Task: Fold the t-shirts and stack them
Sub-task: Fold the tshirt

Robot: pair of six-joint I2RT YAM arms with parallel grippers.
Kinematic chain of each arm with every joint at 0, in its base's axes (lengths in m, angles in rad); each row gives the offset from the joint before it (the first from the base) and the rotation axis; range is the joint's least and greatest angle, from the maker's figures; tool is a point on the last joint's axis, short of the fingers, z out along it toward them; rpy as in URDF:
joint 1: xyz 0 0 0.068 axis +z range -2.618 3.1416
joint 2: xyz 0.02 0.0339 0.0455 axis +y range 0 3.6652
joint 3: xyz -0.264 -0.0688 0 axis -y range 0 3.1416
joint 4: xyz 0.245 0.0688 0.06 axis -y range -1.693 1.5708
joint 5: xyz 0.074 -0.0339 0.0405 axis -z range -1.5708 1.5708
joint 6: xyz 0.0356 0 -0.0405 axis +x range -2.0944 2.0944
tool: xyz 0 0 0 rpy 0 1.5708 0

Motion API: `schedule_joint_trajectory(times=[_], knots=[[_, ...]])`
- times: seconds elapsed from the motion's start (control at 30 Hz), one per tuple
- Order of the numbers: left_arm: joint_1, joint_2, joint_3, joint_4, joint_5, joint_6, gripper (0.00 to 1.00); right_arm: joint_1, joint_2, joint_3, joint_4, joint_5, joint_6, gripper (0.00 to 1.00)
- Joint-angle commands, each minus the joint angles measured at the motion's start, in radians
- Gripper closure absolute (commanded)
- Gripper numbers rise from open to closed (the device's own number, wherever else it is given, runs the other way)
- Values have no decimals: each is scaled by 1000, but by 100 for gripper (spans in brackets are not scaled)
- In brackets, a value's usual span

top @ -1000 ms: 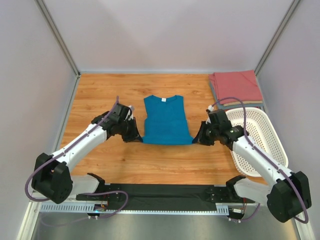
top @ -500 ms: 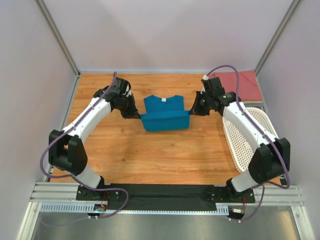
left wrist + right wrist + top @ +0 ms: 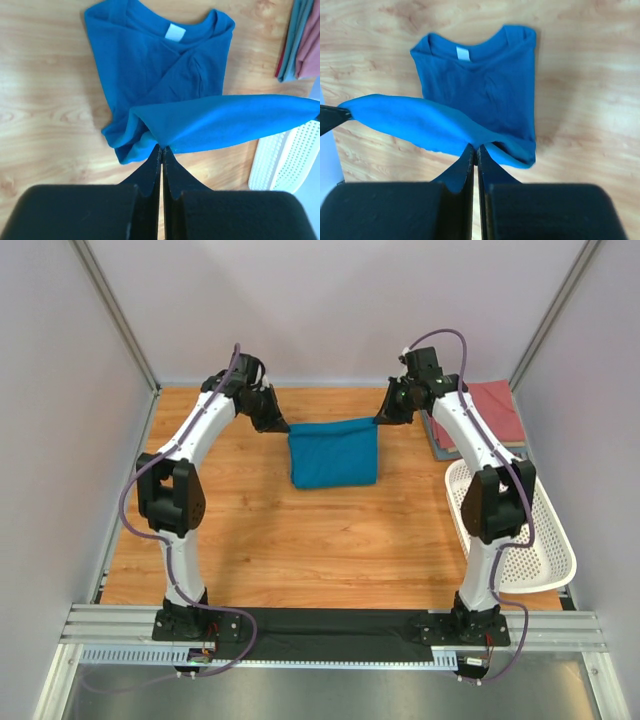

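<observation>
A teal-blue t-shirt [image 3: 333,455] lies at mid-table, its near hem lifted and stretched between both grippers over its collar end. My left gripper [image 3: 283,426] is shut on the hem's left corner, and the left wrist view shows its tips [image 3: 162,147] pinching the cloth above the collar [image 3: 176,34]. My right gripper [image 3: 380,420] is shut on the right corner, its tips [image 3: 475,146] clamped on the blue fabric [image 3: 485,85]. A folded salmon-red t-shirt [image 3: 497,408] rests on a grey-blue one [image 3: 441,445] at the back right.
A white perforated basket [image 3: 520,540] stands by the right wall, also seen in the left wrist view [image 3: 285,160]. Pale walls close in the table at the back and both sides. Both arms reach far back over the wooden table [image 3: 300,540].
Both grippers have carried the teal-blue shirt's near hem from the table's middle up and toward the back, folding the lower half over the collar half. Both stayed shut.
</observation>
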Motion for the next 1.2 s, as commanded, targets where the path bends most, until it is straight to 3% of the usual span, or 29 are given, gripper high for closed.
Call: schedule_joint_trajectory(times=[0.0,0.4,0.57,0.67,0.73,0.8,0.97,1.17], knots=[[27,92,116,2,33,16,100,-16,97,120,8,-67,-21,100],[98,339,331,162,107,-29,100,-70,345,265,303,-183,55,97],[121,441,391,287,153,-46,88,-85,448,328,406,-231,88,85],[141,468,428,311,158,-35,72,-91,462,357,397,-229,88,73],[153,456,426,312,136,-14,63,-94,436,300,396,-219,82,59],[161,426,419,274,107,26,54,-96,374,232,402,-214,53,57],[147,310,234,292,147,78,58,-93,240,-15,411,-237,-1,59],[91,216,22,311,239,124,63,-85,140,-185,322,-304,-105,60]])
